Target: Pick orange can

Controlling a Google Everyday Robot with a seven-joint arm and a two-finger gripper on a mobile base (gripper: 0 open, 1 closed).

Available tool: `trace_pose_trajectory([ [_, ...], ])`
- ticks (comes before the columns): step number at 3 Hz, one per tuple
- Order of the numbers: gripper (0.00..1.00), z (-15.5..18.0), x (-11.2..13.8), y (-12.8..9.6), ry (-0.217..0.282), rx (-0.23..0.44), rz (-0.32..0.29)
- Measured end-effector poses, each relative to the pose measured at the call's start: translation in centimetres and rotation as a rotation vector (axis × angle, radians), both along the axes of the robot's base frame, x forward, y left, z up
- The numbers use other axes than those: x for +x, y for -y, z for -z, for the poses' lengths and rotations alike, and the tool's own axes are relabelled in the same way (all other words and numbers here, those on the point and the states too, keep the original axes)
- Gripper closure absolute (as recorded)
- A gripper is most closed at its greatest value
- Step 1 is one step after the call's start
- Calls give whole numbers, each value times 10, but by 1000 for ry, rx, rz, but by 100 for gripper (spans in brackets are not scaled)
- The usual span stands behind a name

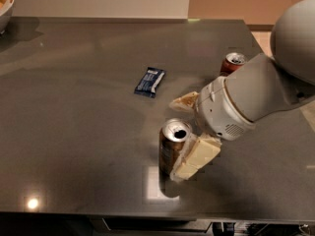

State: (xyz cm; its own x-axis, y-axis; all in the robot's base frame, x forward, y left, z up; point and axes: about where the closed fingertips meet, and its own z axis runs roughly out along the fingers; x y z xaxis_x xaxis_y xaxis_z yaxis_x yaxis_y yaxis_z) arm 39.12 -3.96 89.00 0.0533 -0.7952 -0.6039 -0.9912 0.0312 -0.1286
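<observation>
Open table [74, 132] left of gripper [176, 138] astride orange can [167, 149]; red can [232, 63] behind, blue wrapper [149, 81] beyond

On the worktop [74, 146] the orange can [172, 151] stands upright near the front edge, about mid-width. My jaws sit just to its right, spread apart: one finger [197, 156] is right up against the can's right side, and the other [184, 102] is just behind the can, clear of it. A flat packet [149, 81] lies behind and left of the can. A second can [232, 63] stands at the right, behind my wrist. A bowl [4, 6] sits at the far left corner.
</observation>
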Motion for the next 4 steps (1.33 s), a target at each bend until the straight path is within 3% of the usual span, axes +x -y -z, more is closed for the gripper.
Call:
trace_pose_trajectory([
  [3,86,-22,13,5,-37,9,-20],
  [4,100,-46,18,10,-62,4,-30],
])
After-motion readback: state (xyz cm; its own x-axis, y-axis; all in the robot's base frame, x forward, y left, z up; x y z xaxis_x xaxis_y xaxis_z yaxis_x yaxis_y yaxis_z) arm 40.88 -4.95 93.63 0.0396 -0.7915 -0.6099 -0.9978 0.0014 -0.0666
